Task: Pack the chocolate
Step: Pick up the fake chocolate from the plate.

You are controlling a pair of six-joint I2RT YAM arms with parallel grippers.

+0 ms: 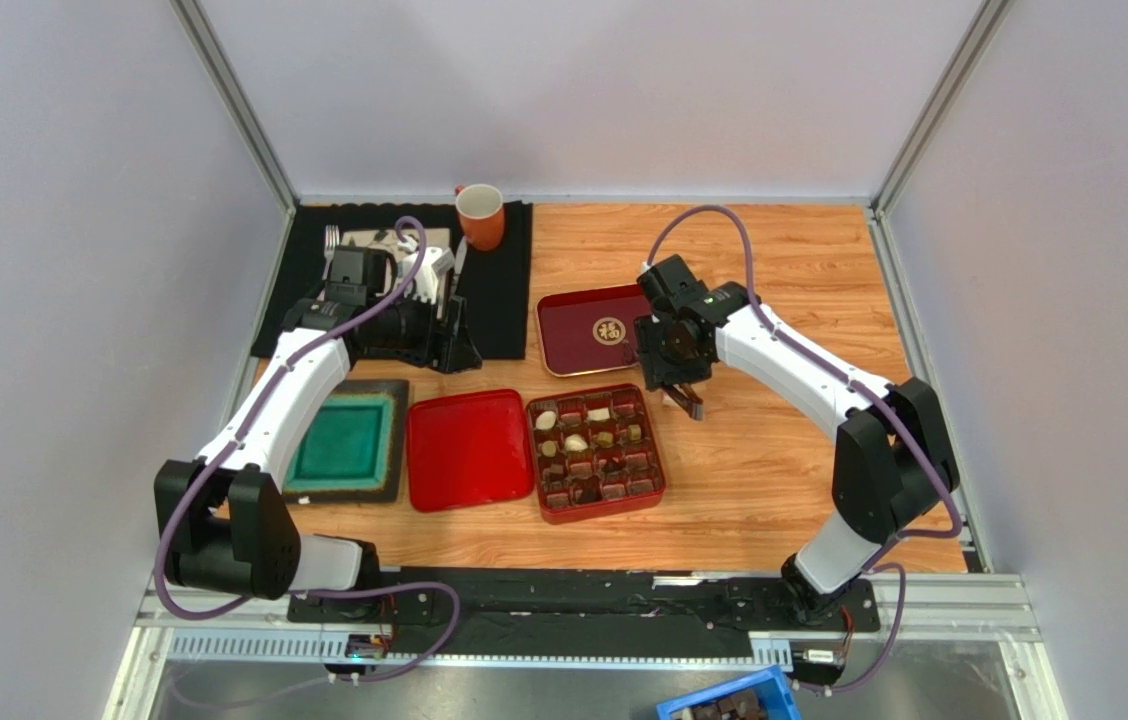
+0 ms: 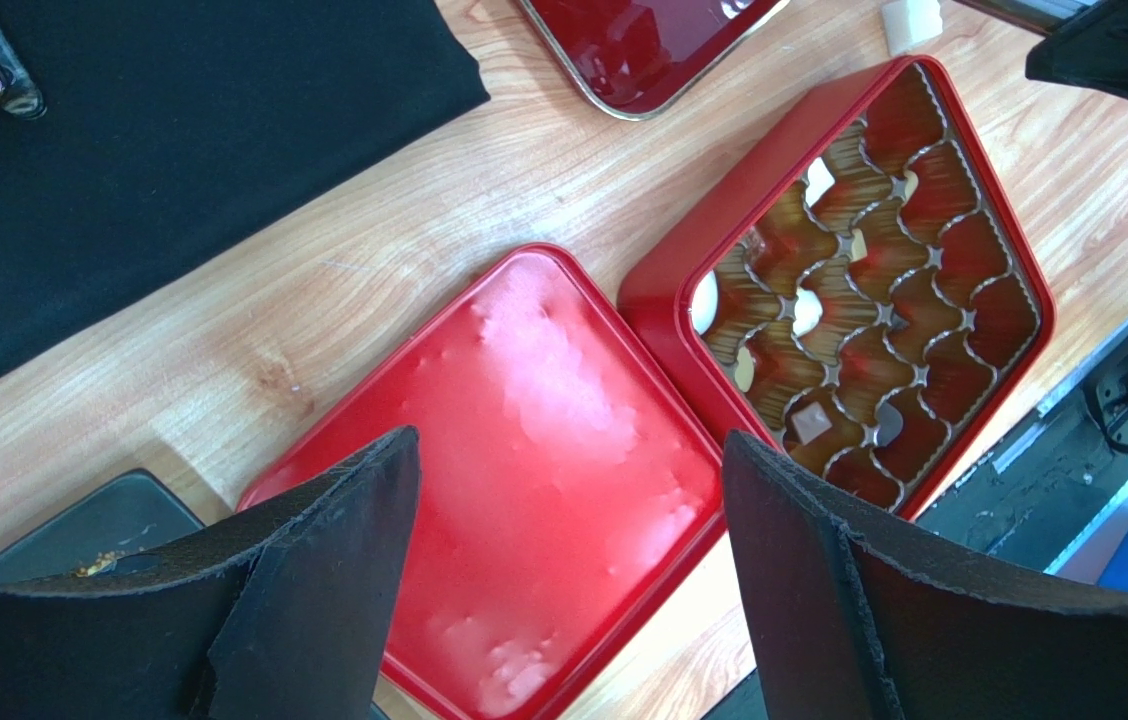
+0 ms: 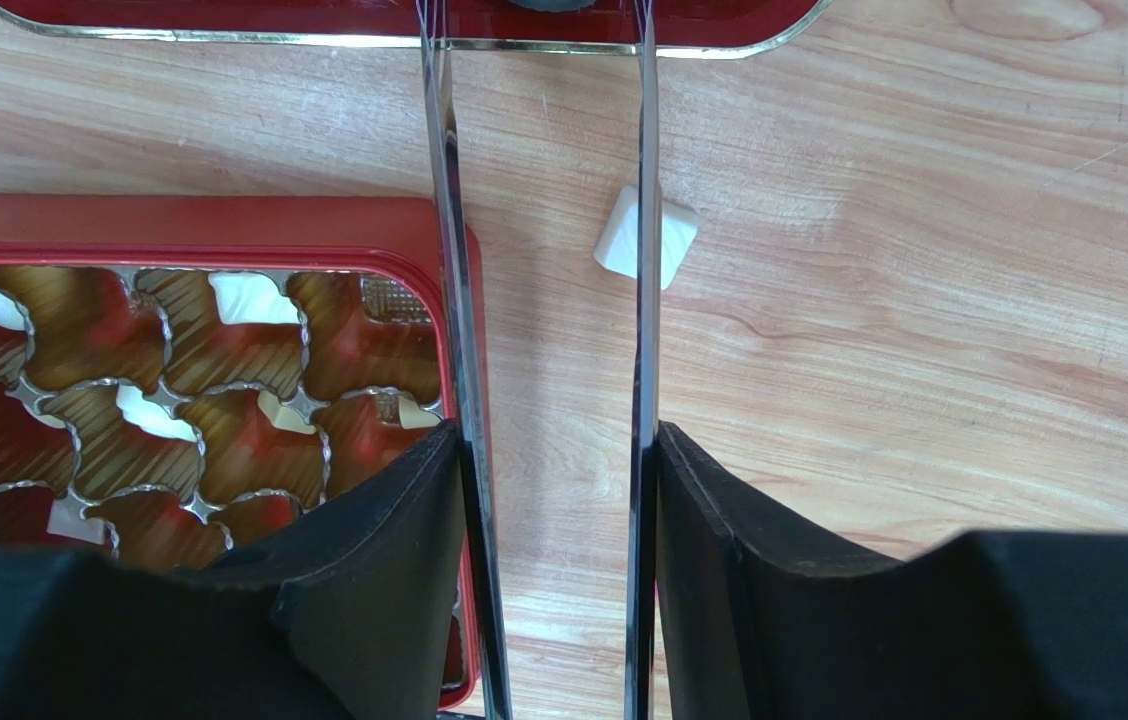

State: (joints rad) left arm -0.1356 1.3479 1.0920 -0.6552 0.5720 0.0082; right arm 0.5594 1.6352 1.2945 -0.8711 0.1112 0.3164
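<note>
The red box (image 1: 599, 512) with gridded cups holds several chocolate pieces (image 1: 576, 443), white and dark; they also show in the right wrist view (image 3: 252, 297) and the left wrist view (image 2: 808, 312). One white square chocolate (image 3: 645, 237) lies on the wood just right of the box, partly behind a blade. My right gripper (image 3: 555, 443) is closing on thin metal tongs (image 3: 443, 225), whose two blades stand apart above the table beside the box's rim (image 3: 225, 218). My left gripper (image 2: 570, 450) hangs open over the red lid (image 2: 525, 450), holding nothing.
The red lid (image 1: 468, 447) lies left of the box. A dark red tray (image 1: 585, 330) with a gold emblem sits behind the box. An orange mug (image 1: 482, 215) stands on a black mat (image 1: 503, 285) at the back. A green tray (image 1: 337, 440) is at the left.
</note>
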